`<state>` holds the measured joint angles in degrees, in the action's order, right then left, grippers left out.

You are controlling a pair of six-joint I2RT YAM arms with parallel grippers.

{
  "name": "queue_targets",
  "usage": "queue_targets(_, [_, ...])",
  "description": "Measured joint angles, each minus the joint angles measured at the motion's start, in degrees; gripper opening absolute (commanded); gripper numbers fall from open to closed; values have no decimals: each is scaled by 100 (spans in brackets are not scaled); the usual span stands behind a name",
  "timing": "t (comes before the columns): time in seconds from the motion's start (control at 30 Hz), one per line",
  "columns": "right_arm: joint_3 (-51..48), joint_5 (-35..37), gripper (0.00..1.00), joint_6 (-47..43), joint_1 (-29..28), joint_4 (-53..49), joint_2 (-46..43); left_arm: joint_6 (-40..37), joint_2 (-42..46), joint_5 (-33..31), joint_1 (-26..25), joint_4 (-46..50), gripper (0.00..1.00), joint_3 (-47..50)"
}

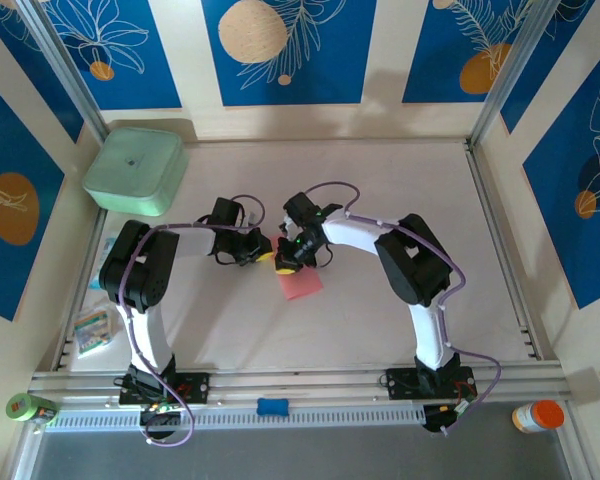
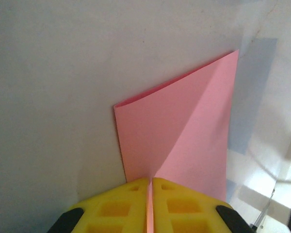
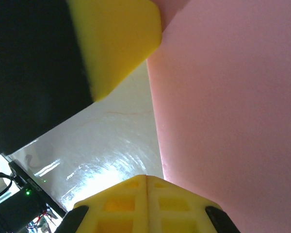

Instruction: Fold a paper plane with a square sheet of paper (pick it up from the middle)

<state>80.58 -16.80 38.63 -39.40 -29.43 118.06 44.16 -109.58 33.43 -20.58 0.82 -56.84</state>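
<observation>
White counter (image 1: 240, 330), blue leaf-print wall panels (image 1: 325, 70), mint-green box (image 1: 135, 170) at far-left corner, pink sheet of paper (image 1: 300, 283) at centre, left gripper (image 2: 150, 183) jaws part open at its edge, right gripper (image 3: 146, 178) jaws closed alongside.

Overhead cam; wrist cams nr paper (image 2: 184, 136)
</observation>
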Motion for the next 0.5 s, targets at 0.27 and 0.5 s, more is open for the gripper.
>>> queue_targets(0.27, [11,-87,0,-28,0,9,219,284,33,63,-13,-201,15,46])
queue_targets(0.5, [9,-111,0,-116,7,-17,219,396,44,59,-24,-337,15,59])
